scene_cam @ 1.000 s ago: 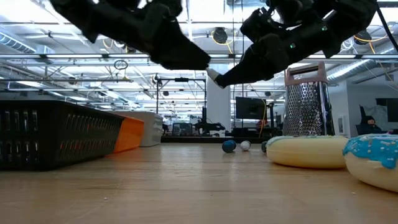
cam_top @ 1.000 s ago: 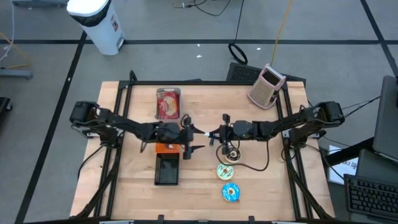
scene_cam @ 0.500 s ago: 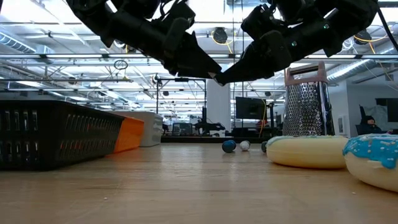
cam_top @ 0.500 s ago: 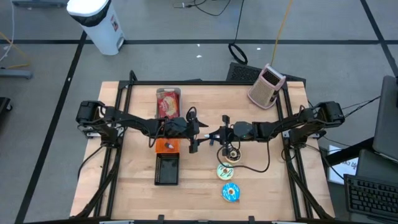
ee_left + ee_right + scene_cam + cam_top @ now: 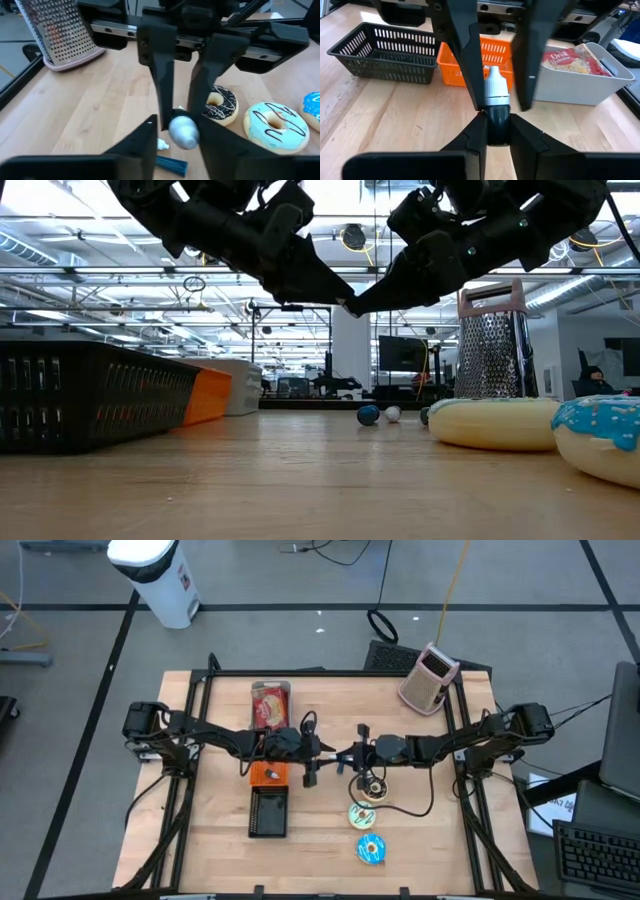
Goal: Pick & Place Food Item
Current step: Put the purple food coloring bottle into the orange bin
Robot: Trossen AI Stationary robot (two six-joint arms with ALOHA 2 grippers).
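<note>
A small bottle-like item (image 5: 496, 95) with a white cap, a silver collar and a dark body hangs over the table's middle (image 5: 335, 753). My right gripper (image 5: 496, 127) is shut on it, coming from the table's right (image 5: 347, 755). My left gripper (image 5: 177, 137) faces it from the left (image 5: 323, 753). Its fingers (image 5: 465, 55) stand narrowly on either side of the capped end, and a slit shows beside the cap. Three doughnuts lie flat on the table below: chocolate (image 5: 372, 787), pale (image 5: 362, 815) and blue (image 5: 370, 850). My right gripper pinches the item's dark body (image 5: 497, 119) between its two fingers, coming about level from the table's right. The item sticks out ahead of the fingertips, its white cap (image 5: 495, 80) toward the left arm, and is clear of the table. My left gripper: I cannot tell whether its fingers touch the cap.
An orange basket (image 5: 268, 775) and a black basket (image 5: 268, 812) sit left of centre. A white bin with a snack bag (image 5: 270, 707) stands behind them. A metal grater (image 5: 430, 678) is at the far right, and my right arm's cable (image 5: 405, 808) hangs above the doughnuts.
My left gripper has moved toward the table's right, up to my right gripper, and its fingers have come around the item's capped end. It is now closing. My right gripper and the item have stayed in place.
</note>
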